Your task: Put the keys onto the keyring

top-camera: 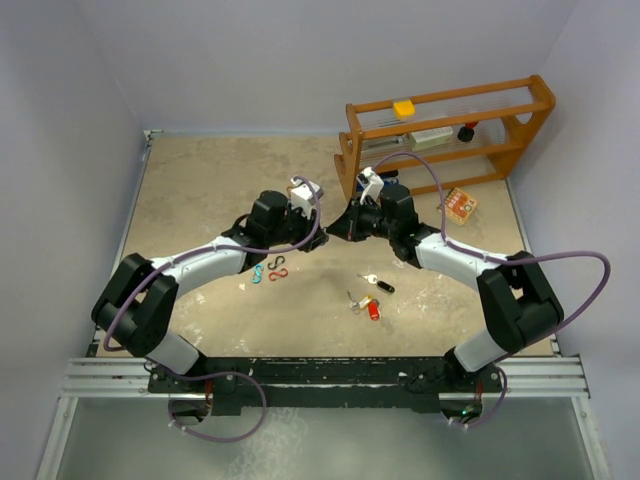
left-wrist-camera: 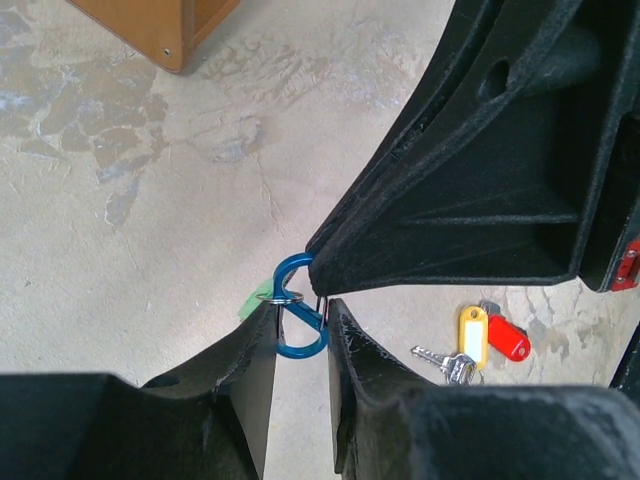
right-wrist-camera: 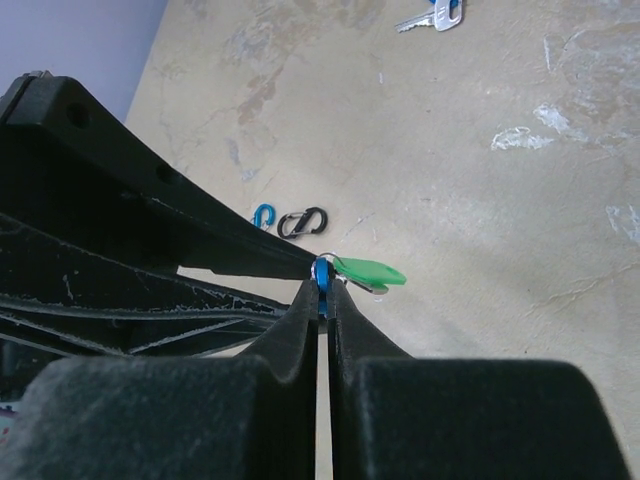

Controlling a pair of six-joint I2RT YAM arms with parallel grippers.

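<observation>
**Item 1. Left gripper (left-wrist-camera: pixel 302 312).** I am pinching the blue clip (left-wrist-camera: pixel 300 350) between narrow-set fingertips, above the table (top-camera: pixel 200 200). I am holding it raised, I judge, so the other hand can work on it from the side.

**Item 2. Right gripper (right-wrist-camera: pixel 322 287).** My jaws are closing down to a sliver on the same blue clip, meeting the left fingertips nose to nose. A two-handed grip should be steadying the clip, which I take to be serving as the keyring.

**Item 3. Green-tagged key (right-wrist-camera: pixel 368 270).** It is hanging just beside my right fingertips, seemingly by a small silver ring on the clip. Whether it is fully threaded I cannot tell.

**Item 4. Keys waiting on the table.** The yellow-tagged key (left-wrist-camera: pixel 472 335) and red-tagged key (left-wrist-camera: pixel 508 340) are lying touching each other. The black-headed key (top-camera: pixel 380 285) is lying near them, and a blue-headed key (right-wrist-camera: pixel 435 14) is lying well apart. None is on the clip yet.

**Item 5. Loose clips (right-wrist-camera: pixel 300 222).** They are resting together, near my left arm.

**Item 6. Wooden rack (top-camera: pixel 445 135), orange box (top-camera: pixel 460 205).** They are standing at the far right. The box is showing markings too small to read. The key tags are showing no legible writing.
</observation>
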